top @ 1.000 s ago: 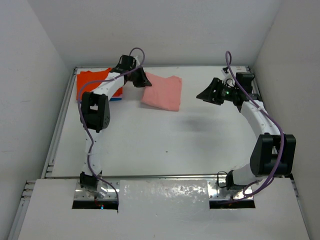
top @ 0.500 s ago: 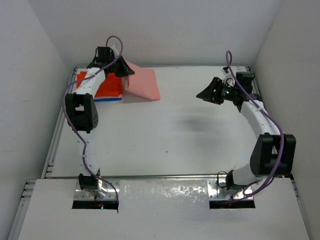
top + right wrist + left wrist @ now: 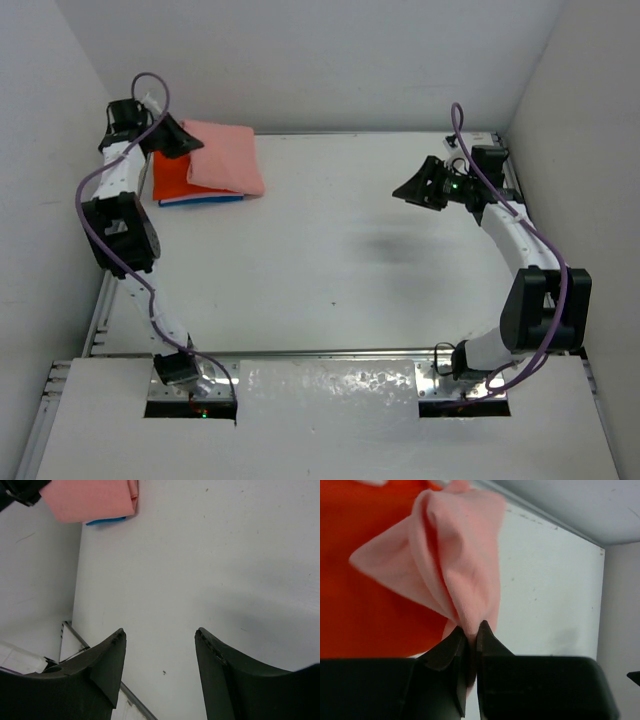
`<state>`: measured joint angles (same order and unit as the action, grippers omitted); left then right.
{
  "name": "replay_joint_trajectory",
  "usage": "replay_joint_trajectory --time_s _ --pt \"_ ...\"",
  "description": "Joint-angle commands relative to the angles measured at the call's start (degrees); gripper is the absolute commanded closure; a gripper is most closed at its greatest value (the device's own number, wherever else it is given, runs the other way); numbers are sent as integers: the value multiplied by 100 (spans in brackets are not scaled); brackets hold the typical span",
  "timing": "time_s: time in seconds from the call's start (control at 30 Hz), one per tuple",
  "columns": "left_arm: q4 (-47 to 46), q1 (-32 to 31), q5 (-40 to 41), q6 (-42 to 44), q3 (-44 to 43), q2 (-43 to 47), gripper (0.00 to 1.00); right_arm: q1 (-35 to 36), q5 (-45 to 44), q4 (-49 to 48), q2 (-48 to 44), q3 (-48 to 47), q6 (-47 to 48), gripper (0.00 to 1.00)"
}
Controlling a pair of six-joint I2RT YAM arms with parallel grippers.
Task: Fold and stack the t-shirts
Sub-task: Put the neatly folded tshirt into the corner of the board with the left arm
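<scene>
Top external view shows the white tabletop (image 3: 330,270) with the pink shirt (image 3: 228,158) lying folded on the orange shirt (image 3: 168,178) at its far left corner. A blue shirt (image 3: 205,200) shows only as a thin edge beneath them. They sit there, I judge, so that finished shirts gather in one place, away from the middle where folding is done.

The pink shirt's far-left corner is lifted rather than flat because the left pincer (image 3: 185,142) has it. In the left wrist view its jaws are pressed together on a bunched fold of pink cloth, with orange behind. Laying that corner down and then letting go looks like all that is left for this shirt.

The right pincer (image 3: 408,190) hangs well apart over the right side, spread wide, holding and touching nothing, probably parked out of the way.
</scene>
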<state>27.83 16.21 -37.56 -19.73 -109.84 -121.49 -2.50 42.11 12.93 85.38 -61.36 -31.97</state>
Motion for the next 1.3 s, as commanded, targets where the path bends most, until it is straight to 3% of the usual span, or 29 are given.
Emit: replay_joint_trajectory --time_s 0.0,0.03,0.1,0.13,0.43,0.7,1.03,1.27 --pt "20 811 -778 268 524 100 99 -13 34 -212 -66 72 -38 43" --pt "116 927 -762 328 612 73 84 -13 43 -229 -57 81 -46 43" --pt "109 1155 -525 443 718 125 66 -13 43 -159 -39 37 14 44" --pt "65 1200 -420 435 753 134 47 -13 26 -107 -39 -33 50 43" --pt "266 1253 -67 329 86 -173 39 -22 17 70 22 -218 147 44" --pt "-278 805 -331 154 -37 -454 40 -13 26 -53 101 -139 129 44" --pt "-2895 410 -665 -1058 -37 -1043 41 -13 -80 218 136 19 454 44" --pt "-2784 269 -551 -972 -486 -1158 43 -13 -133 254 154 20 516 44"
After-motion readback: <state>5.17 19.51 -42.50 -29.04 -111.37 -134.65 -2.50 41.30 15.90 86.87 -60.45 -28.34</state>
